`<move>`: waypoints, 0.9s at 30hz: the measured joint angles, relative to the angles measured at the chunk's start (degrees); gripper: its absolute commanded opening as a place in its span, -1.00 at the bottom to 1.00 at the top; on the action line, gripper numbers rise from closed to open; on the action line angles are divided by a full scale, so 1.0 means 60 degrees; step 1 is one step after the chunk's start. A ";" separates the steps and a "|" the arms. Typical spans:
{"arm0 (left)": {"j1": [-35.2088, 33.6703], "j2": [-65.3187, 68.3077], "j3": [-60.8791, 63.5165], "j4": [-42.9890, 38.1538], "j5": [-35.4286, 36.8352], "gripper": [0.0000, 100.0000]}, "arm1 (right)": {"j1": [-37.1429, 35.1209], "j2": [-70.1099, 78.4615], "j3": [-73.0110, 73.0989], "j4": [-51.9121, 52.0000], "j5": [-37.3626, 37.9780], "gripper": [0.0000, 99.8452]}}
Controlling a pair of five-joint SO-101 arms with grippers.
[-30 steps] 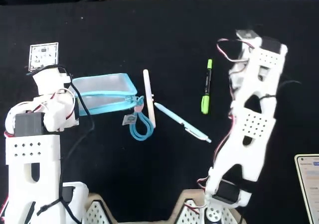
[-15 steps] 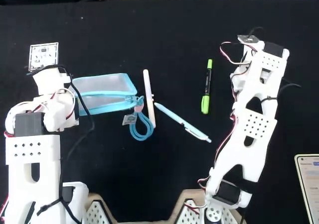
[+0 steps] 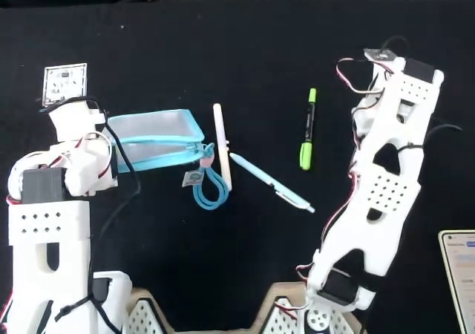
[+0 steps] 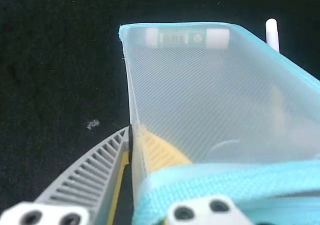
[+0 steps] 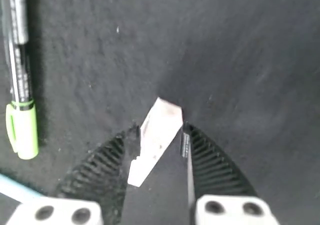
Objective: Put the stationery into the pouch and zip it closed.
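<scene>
Stretching under both arms, black cloth point(image 3: 245, 44), left hand point(image 4: 134, 144) clenched on pouch point(image 4: 210, 95), right hand point(image 5: 160, 129) part open around white eraser point(image 5: 154, 137)

Translucent ribbed plastic pouch point(image 4: 210, 100) with woven cloth edging point(image 4: 225, 182); matt, fuzzy cloth table cover point(image 5: 225, 45).

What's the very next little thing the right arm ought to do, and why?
Likely close the right pincer. It is part open around a small white piece, well away from the pouch, which the left pincer holds by one end.
</scene>
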 measured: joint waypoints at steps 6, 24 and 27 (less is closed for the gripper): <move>0.0000 0.0000 0.0000 0.0000 0.0000 -0.94 | 0.0088 -0.0117 0.0396 0.0000 -0.0029 -0.71; 0.0000 0.0000 0.0000 0.0000 0.0000 -0.94 | 0.0308 0.0322 0.0425 -0.0308 -0.0674 -0.79; 0.0000 0.0000 0.0000 0.0000 0.0000 -0.94 | 0.0308 0.0322 0.0425 -0.0308 -0.0674 -0.99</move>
